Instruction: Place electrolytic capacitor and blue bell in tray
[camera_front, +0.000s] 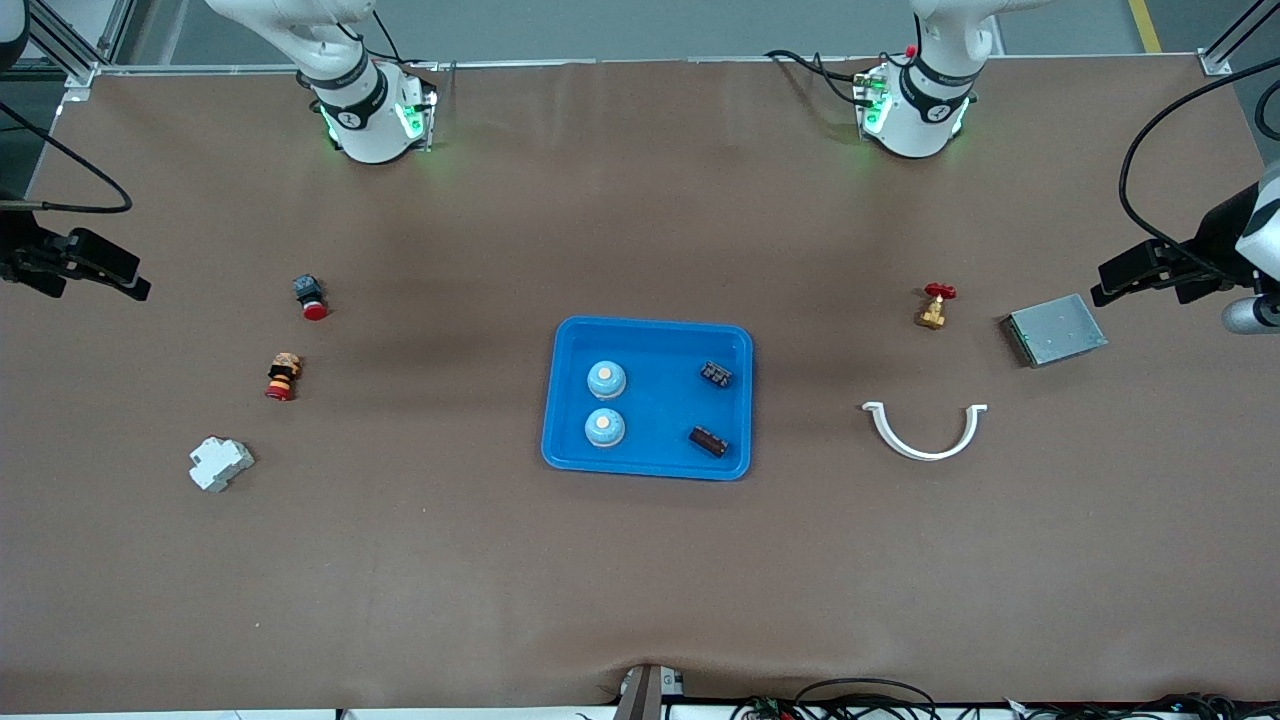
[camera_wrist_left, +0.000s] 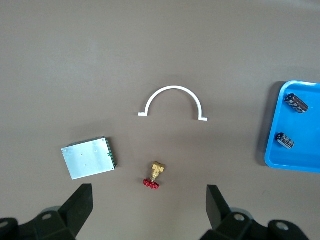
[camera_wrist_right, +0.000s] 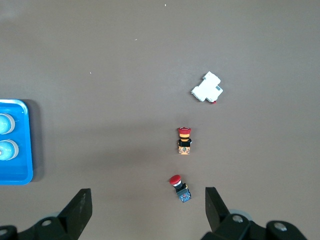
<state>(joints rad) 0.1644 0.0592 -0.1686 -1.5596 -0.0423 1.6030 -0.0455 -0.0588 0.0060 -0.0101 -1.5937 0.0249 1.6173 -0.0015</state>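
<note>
The bright blue tray (camera_front: 650, 325) lies in the middle of the table. In it stand two blue bells (camera_front: 606, 379) (camera_front: 604, 427) with white buttons, side by side at the right arm's end of the tray. Two dark electrolytic capacitors (camera_front: 716, 375) (camera_front: 708, 441) lie at its left arm's end. My left gripper (camera_wrist_left: 149, 188) hangs open and empty high over the brass valve (camera_wrist_left: 157, 170), apart from the tray (camera_wrist_left: 274, 145). Over the red push button (camera_wrist_right: 179, 187) my right gripper (camera_wrist_right: 148, 192) is also open and empty, with the tray's rim (camera_wrist_right: 20, 175) off to one side.
Toward the right arm's end lie a red-capped push button (camera_front: 310, 297), a second red and orange button (camera_front: 283, 377) and a white breaker (camera_front: 221, 464). Toward the left arm's end are a brass valve (camera_front: 934, 306), a grey metal box (camera_front: 1055, 329) and a white curved clamp (camera_front: 925, 432).
</note>
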